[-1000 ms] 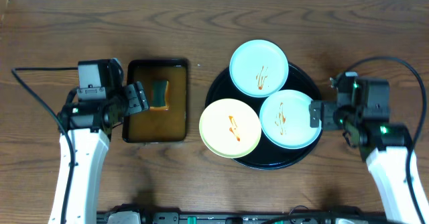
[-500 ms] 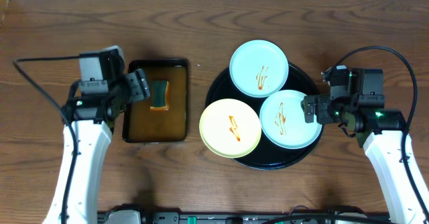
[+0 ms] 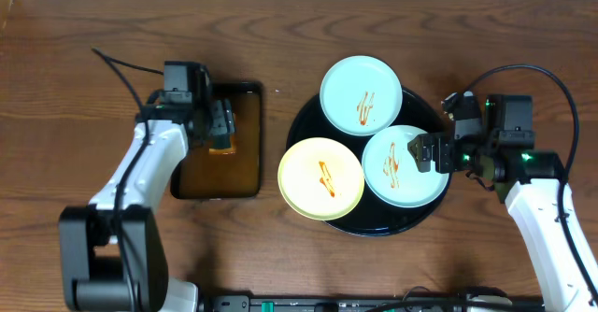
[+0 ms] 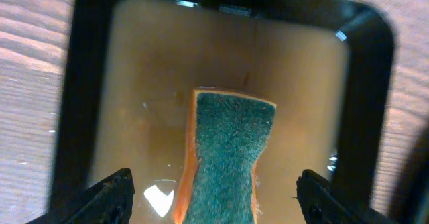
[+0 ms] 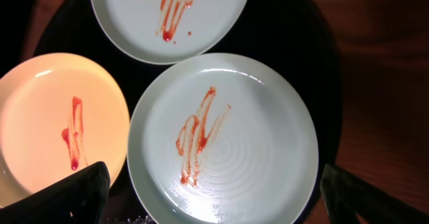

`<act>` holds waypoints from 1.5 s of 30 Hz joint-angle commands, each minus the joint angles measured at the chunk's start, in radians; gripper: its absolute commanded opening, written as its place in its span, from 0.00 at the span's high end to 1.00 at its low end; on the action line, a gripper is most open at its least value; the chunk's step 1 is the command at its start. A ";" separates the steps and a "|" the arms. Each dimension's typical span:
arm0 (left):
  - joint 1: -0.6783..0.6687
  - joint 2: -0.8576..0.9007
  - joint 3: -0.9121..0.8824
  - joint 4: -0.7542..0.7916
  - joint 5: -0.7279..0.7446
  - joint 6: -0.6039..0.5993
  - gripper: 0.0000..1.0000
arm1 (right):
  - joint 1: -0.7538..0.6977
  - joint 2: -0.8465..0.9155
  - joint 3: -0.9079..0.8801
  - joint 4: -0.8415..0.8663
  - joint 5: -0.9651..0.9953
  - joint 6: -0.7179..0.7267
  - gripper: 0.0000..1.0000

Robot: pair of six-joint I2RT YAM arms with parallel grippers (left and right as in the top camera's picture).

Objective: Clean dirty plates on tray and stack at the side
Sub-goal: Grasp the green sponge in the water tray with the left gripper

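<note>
- Black and glossy, the round tray (image 3: pixel 301 118) sits right of centre on the wooden table (image 3: pixel 84 32), carrying all three plates close together.
- The far blue plate (image 3: pixel 361 95) overhangs the tray's back rim.
- The cream-yellow plate (image 3: pixel 320 177) overhangs its left rim.
- The near blue plate (image 3: pixel 404 165) lies on the right side.
- Each plate shows a thin orange-red streak at its centre.
- The right gripper (image 3: pixel 425 151) hovers above the near blue plate, fingers spread wide and holding nothing.
- The left gripper (image 4: pixel 214 197) hangs over the rectangular tray (image 4: pixel 365 117) of brownish liquid. Its fingers are wide apart on either side of the green-topped sponge (image 4: pixel 224 150), not gripping it.
</note>
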 commanded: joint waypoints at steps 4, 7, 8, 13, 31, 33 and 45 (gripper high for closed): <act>-0.023 0.099 0.019 0.008 -0.023 0.018 0.39 | 0.018 0.033 0.023 0.003 -0.024 0.012 0.03; -0.023 0.128 0.018 0.008 -0.023 0.016 0.41 | 0.018 0.033 0.023 0.002 -0.024 0.012 0.04; -0.023 0.138 0.018 0.008 -0.023 0.016 0.45 | 0.018 0.034 0.023 0.003 -0.024 0.012 0.04; -0.023 0.175 0.018 0.020 -0.023 0.016 0.62 | 0.018 0.035 0.023 0.003 -0.024 0.011 0.03; -0.022 -0.004 0.018 -0.105 -0.023 -0.083 0.92 | 0.018 0.037 0.024 0.102 0.171 0.026 0.40; -0.022 -0.004 0.018 -0.125 -0.023 -0.098 0.93 | 0.018 0.040 0.035 0.076 0.185 -0.003 0.55; -0.022 -0.004 0.018 -0.136 -0.023 -0.098 0.93 | 0.018 0.287 0.226 -0.057 0.212 -0.076 0.68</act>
